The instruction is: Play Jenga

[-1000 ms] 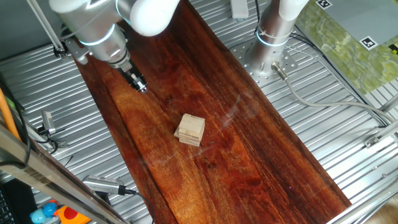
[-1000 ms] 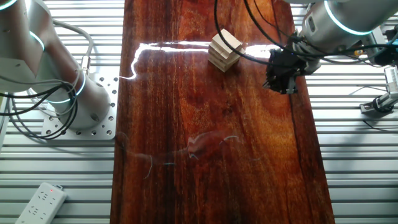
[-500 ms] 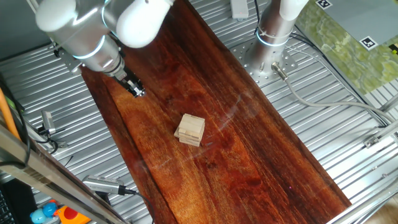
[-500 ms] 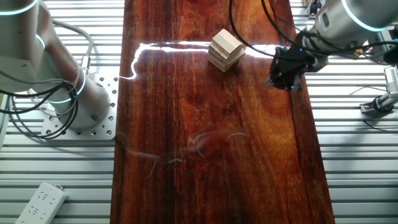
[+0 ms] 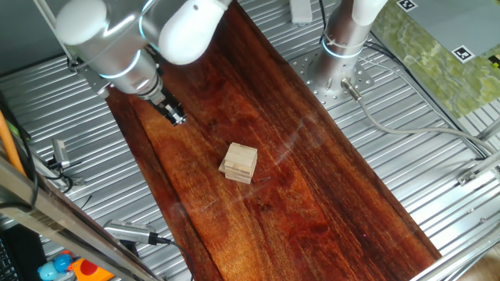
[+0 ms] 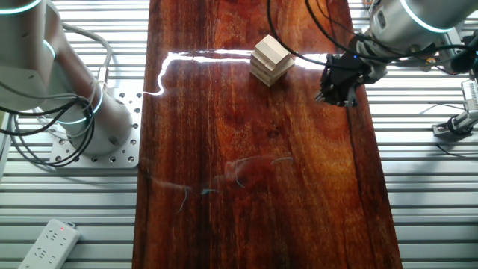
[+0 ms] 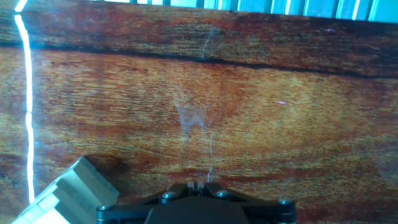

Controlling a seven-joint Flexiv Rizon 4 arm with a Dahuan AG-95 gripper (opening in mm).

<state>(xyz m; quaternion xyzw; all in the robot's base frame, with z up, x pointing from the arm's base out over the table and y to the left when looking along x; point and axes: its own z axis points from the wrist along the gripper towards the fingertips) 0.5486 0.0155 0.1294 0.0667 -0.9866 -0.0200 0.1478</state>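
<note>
Jenga [image 7: 65,196] cut off at hand view's bottom-left edge; tool [image 6: 337,96] fingers too small, state unclear.

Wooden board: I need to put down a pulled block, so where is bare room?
The wooden board is bare from the Jenga stack to its near end beside the power strip in the other fixed view. It is also bare in the strip between the stack and the gripper, hanging near the board's edge.

Bare wood between claw [image 6: 337,96] and Jenga [image 6: 269,59]; nothing intervening.
</note>
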